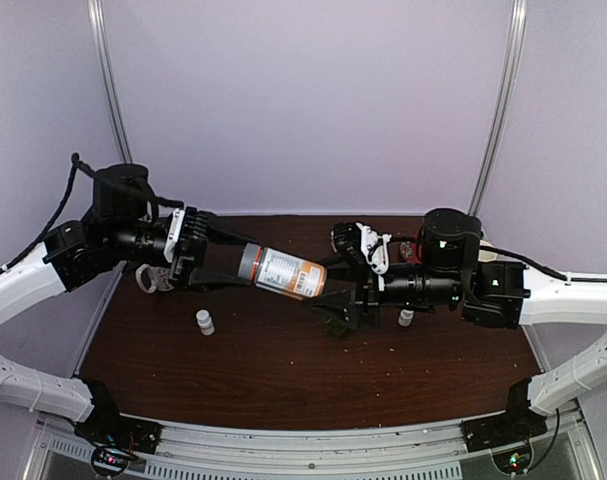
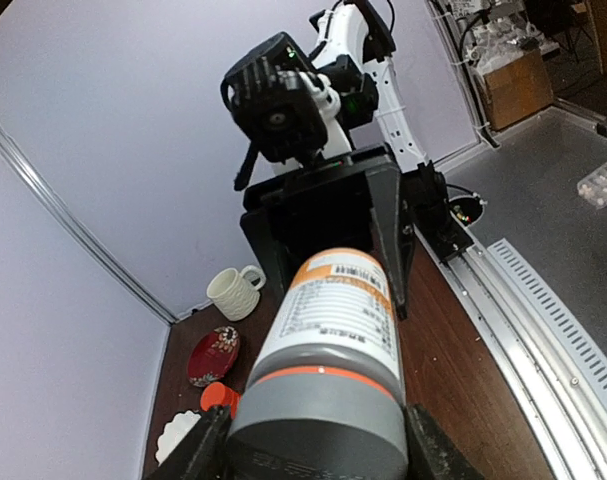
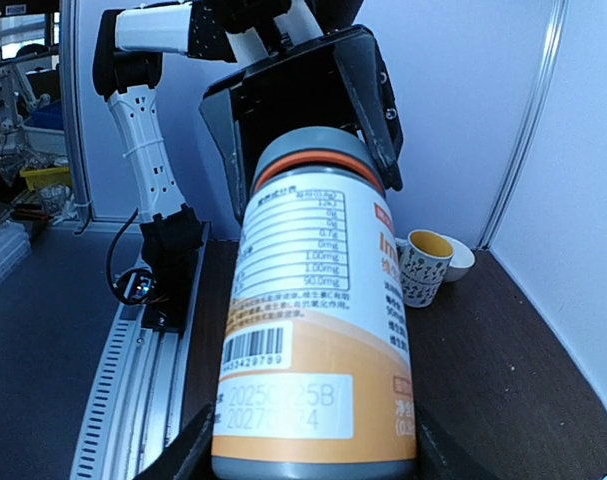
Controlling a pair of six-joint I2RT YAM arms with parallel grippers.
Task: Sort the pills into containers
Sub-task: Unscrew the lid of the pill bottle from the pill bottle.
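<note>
A grey-capped labelled bottle (image 1: 281, 271) hangs level above the table, held at both ends. My left gripper (image 1: 233, 268) is shut on its grey cap end; in the left wrist view the cap (image 2: 318, 420) fills the space between the fingers of that gripper (image 2: 318, 445). My right gripper (image 1: 335, 296) is shut on the bottle's base; in the right wrist view the label (image 3: 318, 330) sits between the fingers of that gripper (image 3: 313, 455). The green pill box is partly hidden under my right gripper in the top external view. A few pale specks on the table are too small to identify as pills.
Two small white bottles (image 1: 204, 321) (image 1: 406, 317) stand on the brown table (image 1: 283, 380). At the right back are a white mug (image 2: 233, 292), a red dish (image 2: 213, 355), an orange cap (image 2: 218, 397) and a white dish (image 2: 173, 435). At the left back are a patterned mug (image 3: 421, 268) and a white bowl (image 3: 461, 258).
</note>
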